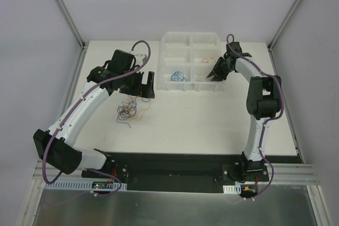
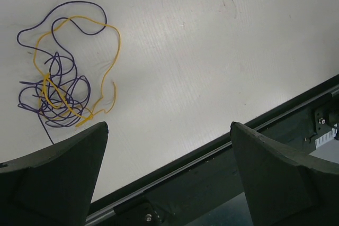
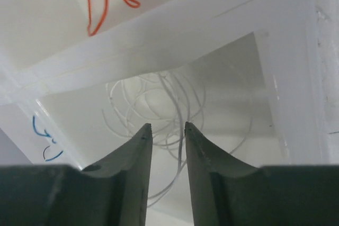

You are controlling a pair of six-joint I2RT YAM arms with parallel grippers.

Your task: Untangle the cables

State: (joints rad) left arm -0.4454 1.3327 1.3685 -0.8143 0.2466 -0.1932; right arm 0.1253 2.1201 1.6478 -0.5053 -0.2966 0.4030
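Right gripper (image 3: 167,125), barely parted, hangs released over a faint white coil (image 3: 153,107) in the tray (image 3: 175,22)'s near-right compartment; left gripper (image 2: 169,125) gapes empty by the tangle (image 2: 58,99) left of it.

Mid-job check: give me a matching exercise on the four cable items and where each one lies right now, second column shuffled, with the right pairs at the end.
Things
1. blue cable
2. orange cable
3. white cable
4. purple and yellow tangle

Places
A. on the bare table, ahead of the left gripper
B. the tray compartment directly under the right gripper
C. the compartment to the left of that one
D. the compartment just beyond that one, farther from the arm bases

Pairs: 1-C, 2-D, 3-B, 4-A
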